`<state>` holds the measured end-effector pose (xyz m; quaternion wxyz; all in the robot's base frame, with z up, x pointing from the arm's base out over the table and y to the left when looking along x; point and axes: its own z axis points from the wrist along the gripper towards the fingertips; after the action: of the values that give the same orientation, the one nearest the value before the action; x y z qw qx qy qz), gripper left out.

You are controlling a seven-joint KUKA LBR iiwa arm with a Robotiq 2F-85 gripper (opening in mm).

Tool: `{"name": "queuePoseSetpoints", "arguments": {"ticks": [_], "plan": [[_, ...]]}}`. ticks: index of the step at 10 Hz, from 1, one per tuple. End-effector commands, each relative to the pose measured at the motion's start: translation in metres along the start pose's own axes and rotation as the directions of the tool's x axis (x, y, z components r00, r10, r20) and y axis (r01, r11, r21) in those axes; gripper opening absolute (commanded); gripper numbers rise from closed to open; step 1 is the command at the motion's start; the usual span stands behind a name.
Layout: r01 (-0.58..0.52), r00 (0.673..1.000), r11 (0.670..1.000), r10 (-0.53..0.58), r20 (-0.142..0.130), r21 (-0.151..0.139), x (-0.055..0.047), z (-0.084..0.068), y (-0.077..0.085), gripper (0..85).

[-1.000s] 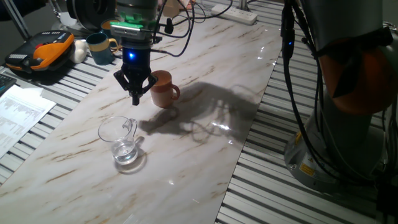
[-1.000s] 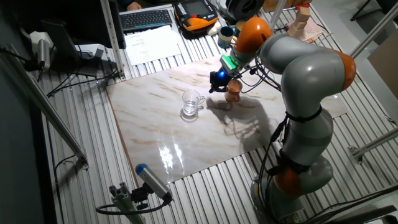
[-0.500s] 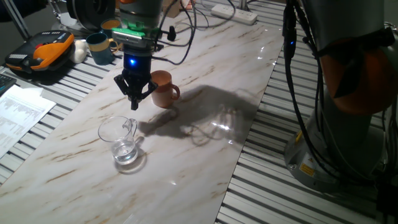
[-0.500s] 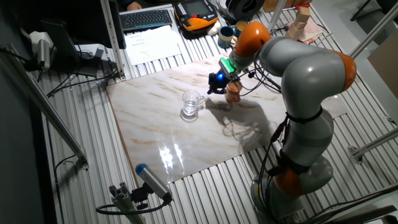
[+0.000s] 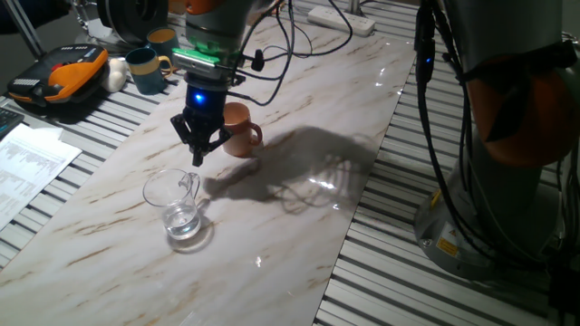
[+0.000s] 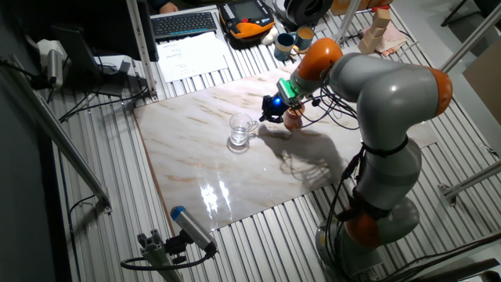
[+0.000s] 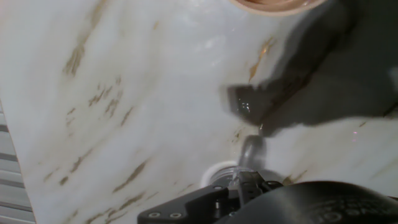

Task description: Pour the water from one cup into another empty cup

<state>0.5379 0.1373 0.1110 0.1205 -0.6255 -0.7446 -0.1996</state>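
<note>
White marble with tan veins covered the table (image 5: 299,118), and slatted metal ran along its edges. Over that slab the gripper (image 5: 198,156) hung with its black fingers pointing down, drawn near each other at the tips, nothing between them; I could not tell whether they were fully clenched. A blue light glowed on the hand above them, a green one higher up.

Just below and to the front of the fingertips stood the glass mug (image 5: 175,204), upright, mouth up, its loop handle turned toward the gripper. A little water (image 5: 184,224) lay in its thick base. From the other fixed view the glass mug (image 6: 240,131) sat near the middle of the slab, with the gripper (image 6: 266,114) just beside it and apart from it.

Behind the gripper stood the orange mug (image 5: 238,129), upright too, its handle toward the open side of the table. Its near side was partly hidden by the fingers. In the hand view only a sliver of the orange mug's rim (image 7: 272,5) showed at the top edge, and the glass mug (image 7: 239,172) was cut off at the bottom, blurred by dark parts of the hand.

Bare marble lay wide to the right of both mugs, crossed by the arm's shadow. Off the slab sat a teal mug (image 5: 145,70), an orange and black device (image 5: 62,80) and some papers (image 5: 27,163).
</note>
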Motion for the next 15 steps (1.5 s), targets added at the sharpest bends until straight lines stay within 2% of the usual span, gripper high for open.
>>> {"name": "queuePoseSetpoints", "arguments": {"ticks": [1,2,4,6,7,9,10,12,13,15], "plan": [[-0.002,1.0,1.0,0.002,-0.005,-0.006,-0.001,0.001,-0.001,0.0],[-0.001,1.0,1.0,0.001,-0.015,-0.003,-0.001,0.0,-0.001,0.0],[0.022,1.0,0.998,-0.021,-0.016,0.053,0.0,-0.003,-0.001,0.0],[0.017,0.999,0.999,-0.016,-0.028,0.04,0.002,-0.005,-0.001,0.0],[0.006,1.0,1.0,-0.005,-0.019,0.029,0.004,-0.004,0.0,17.0],[0.007,1.0,0.999,-0.007,0.011,0.051,0.006,-0.002,0.002,17.0],[0.004,1.0,0.999,-0.005,0.014,0.051,0.007,-0.002,0.002,34.0],[0.002,1.0,0.998,-0.003,0.03,0.058,0.007,-0.002,0.002,34.0],[0.0,0.999,0.997,-0.004,0.053,0.074,0.007,-0.001,0.003,34.0],[-0.026,0.996,0.998,0.02,0.092,0.064,0.009,0.003,0.006,34.0]]}}
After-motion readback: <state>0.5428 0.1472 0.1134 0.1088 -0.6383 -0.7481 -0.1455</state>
